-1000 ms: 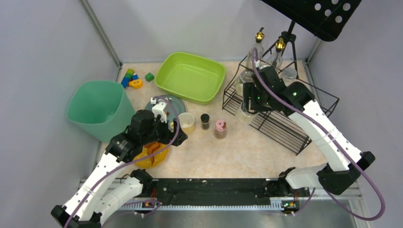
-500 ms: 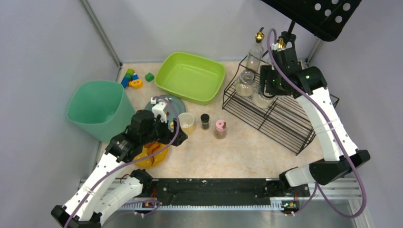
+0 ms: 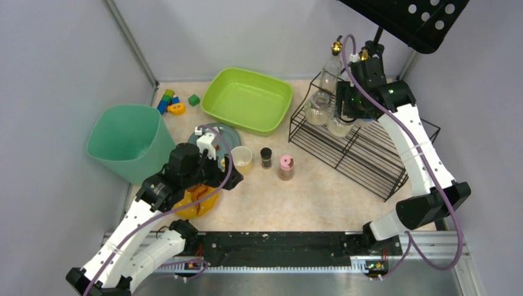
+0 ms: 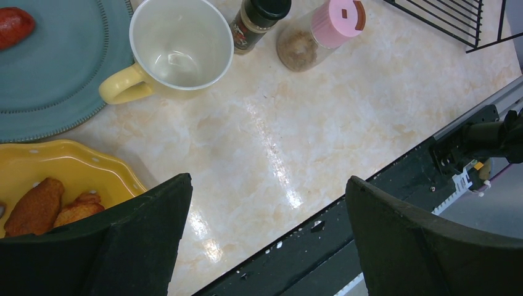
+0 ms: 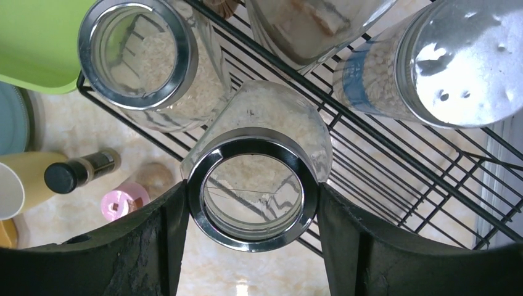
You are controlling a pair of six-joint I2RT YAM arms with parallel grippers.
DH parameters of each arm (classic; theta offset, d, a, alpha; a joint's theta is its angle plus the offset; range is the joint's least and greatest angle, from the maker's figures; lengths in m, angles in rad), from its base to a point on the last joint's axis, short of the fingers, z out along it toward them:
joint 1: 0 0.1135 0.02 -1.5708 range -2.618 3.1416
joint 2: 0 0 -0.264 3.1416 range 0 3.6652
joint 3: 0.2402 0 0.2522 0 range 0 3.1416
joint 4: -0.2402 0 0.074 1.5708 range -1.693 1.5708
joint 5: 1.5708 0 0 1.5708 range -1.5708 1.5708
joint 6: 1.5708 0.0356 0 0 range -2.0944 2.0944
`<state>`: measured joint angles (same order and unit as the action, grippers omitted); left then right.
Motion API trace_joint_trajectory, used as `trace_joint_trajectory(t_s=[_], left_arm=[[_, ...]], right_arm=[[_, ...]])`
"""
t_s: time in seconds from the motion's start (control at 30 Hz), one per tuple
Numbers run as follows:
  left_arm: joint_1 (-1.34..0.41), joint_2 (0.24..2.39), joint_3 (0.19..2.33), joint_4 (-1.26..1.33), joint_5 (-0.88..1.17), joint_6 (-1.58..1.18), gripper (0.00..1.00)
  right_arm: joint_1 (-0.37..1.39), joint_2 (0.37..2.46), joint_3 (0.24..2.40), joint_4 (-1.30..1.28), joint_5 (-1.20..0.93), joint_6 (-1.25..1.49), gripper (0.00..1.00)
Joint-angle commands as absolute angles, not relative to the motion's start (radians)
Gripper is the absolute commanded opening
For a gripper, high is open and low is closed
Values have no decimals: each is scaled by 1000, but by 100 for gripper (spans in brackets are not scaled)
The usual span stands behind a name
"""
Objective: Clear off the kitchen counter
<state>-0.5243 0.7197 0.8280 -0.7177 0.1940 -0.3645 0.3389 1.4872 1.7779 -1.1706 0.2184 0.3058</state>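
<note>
The right arm reaches far up and back from its base, forearm long and nearly straight, wrist bent down over the black wire rack at the rear right of the kitchen counter. The right gripper is clamped on a clear glass jar. Its dark fingers press either side of the jar's metal rim, and the jar sits above the rack's wires between other jars; whether it touches the wires cannot be told. The left arm is folded at the elbow near the counter's front left. The left gripper hangs spread wide with nothing between its fingers, above a yellow dish of fried pieces and near a teal plate and a yellow mug. The beige stone-patterned counter spans the floor between the grey walls.
</note>
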Motion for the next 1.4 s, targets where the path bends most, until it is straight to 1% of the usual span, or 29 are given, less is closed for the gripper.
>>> trace_joint_trajectory(t_s=[0.0, 0.13, 0.3, 0.37, 0.47, 0.53, 0.63, 0.67, 0.7, 0.73, 0.83, 0.97, 1.07, 1.13, 1.23, 1.37], left_arm=[[-520, 708, 821, -676, 199, -354, 99], [-520, 708, 821, -676, 198, -354, 99], [-519, 708, 821, -676, 199, -354, 99], [-519, 710, 822, -676, 200, -354, 99], [-520, 713, 821, -676, 199, -354, 99], [-519, 714, 819, -676, 199, -354, 99], [-520, 719, 821, -677, 198, -354, 99], [-520, 720, 822, -677, 197, -354, 99], [-520, 722, 821, -677, 197, -354, 99], [-520, 722, 821, -678, 197, -354, 99], [-520, 725, 821, -678, 192, -355, 99], [-520, 726, 823, -679, 181, -356, 99], [-520, 730, 823, -680, 177, -355, 99], [-520, 735, 824, -680, 172, -357, 99], [-520, 745, 825, -682, 163, -357, 99], [-520, 751, 824, -684, 147, -360, 99]], right_arm=[[305, 1495, 1761, -1057, 202, 290, 24], [289, 1515, 1754, -1050, 175, 284, 26], [287, 1528, 1735, -1045, 172, 276, 32], [288, 1534, 1723, -1043, 169, 275, 38], [288, 1538, 1705, -1034, 175, 276, 57], [287, 1540, 1705, -1030, 175, 278, 66], [287, 1540, 1720, -1026, 166, 281, 77], [287, 1539, 1729, -1028, 166, 281, 82], [287, 1539, 1736, -1030, 166, 282, 89], [287, 1538, 1746, -1033, 163, 282, 91], [288, 1523, 1763, -1037, 160, 281, 95], [292, 1490, 1788, -1040, 128, 284, 97], [327, 1467, 1805, -1040, 121, 273, 97], [363, 1461, 1818, -1051, 107, 261, 97], [464, 1450, 1820, -1058, 136, 251, 97], [587, 1424, 1773, -1036, 145, 264, 97]])
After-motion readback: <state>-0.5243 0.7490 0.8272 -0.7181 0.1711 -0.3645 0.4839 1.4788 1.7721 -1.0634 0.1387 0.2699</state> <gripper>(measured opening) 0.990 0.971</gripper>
